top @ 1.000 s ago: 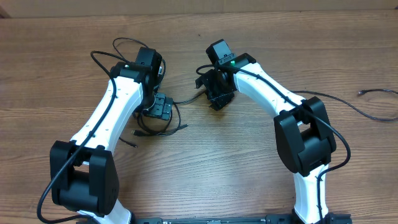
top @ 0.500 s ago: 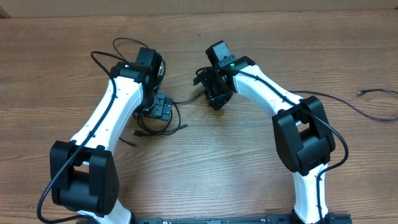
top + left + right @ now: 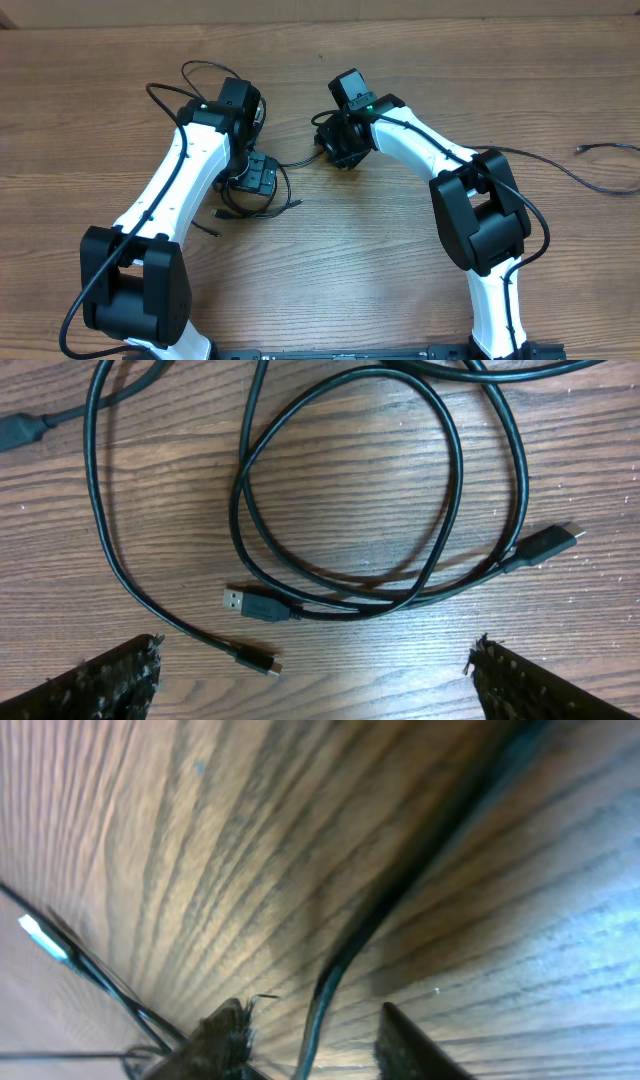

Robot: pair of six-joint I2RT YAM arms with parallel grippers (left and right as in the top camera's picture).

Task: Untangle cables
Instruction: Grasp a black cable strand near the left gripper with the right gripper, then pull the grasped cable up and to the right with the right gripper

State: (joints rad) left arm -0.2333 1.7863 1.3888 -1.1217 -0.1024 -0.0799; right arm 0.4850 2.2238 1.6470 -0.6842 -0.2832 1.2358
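Thin black cables [image 3: 262, 606] looped, overlapping; silver-tipped plugs.

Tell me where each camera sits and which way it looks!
Overhead: above the table, looking straight down; the left arm and right arm show, left pincer over the cables.
Left wrist: on the left arm, looking down at looped cables and a USB plug; its fingertips show in the bottom corners.
Right wrist: on the right arm, close to the wood; one cable runs between its fingertips.
Shared: overhead and left wrist both see the looped cables.
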